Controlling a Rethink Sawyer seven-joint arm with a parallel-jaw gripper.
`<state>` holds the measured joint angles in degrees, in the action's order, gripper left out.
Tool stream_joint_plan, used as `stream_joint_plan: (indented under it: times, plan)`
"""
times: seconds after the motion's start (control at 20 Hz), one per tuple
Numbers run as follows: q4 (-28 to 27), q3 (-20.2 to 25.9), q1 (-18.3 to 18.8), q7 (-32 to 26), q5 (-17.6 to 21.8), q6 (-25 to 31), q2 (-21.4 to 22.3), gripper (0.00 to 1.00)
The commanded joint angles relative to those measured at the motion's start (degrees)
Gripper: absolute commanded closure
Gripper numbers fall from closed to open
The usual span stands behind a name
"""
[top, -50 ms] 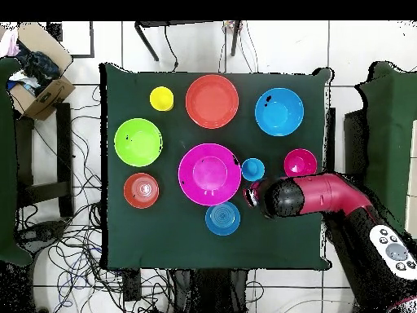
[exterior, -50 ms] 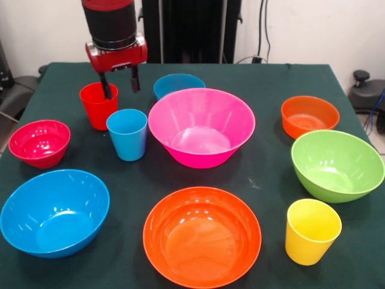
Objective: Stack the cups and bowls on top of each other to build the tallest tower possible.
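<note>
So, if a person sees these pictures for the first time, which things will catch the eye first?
Probably the large pink bowl in the middle of the dark green table, ringed by the other bright bowls and cups, none stacked yet. Next, the red and black arm, whose gripper hangs at the red cup with its jaws open, one finger inside the rim. The large orange bowl at the near edge also stands out.

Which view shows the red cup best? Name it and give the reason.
The front view. There the red cup stands upright and apart from the light blue cup, with one finger of the open end effector inside its rim. In the overhead view the arm covers it almost entirely.
</note>
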<state>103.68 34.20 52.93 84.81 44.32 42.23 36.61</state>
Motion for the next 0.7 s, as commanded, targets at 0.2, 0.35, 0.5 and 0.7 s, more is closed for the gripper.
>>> stream_joint_plan:
  times: [0.2, 0.35, 0.5, 0.7]
  plan:
    - [-0.27, -7.06, -2.78, 1.98, 5.78, -1.47, -1.3, 0.0]
    - [-0.17, -7.8, -3.11, 2.33, 5.49, -1.5, -1.21, 0.0]
    - [-0.08, -8.77, -3.38, 2.75, 5.28, -1.21, -1.38, 0.0]
    - [-0.45, -10.85, -3.7, 3.87, 5.96, -2.36, -3.2, 0.0]
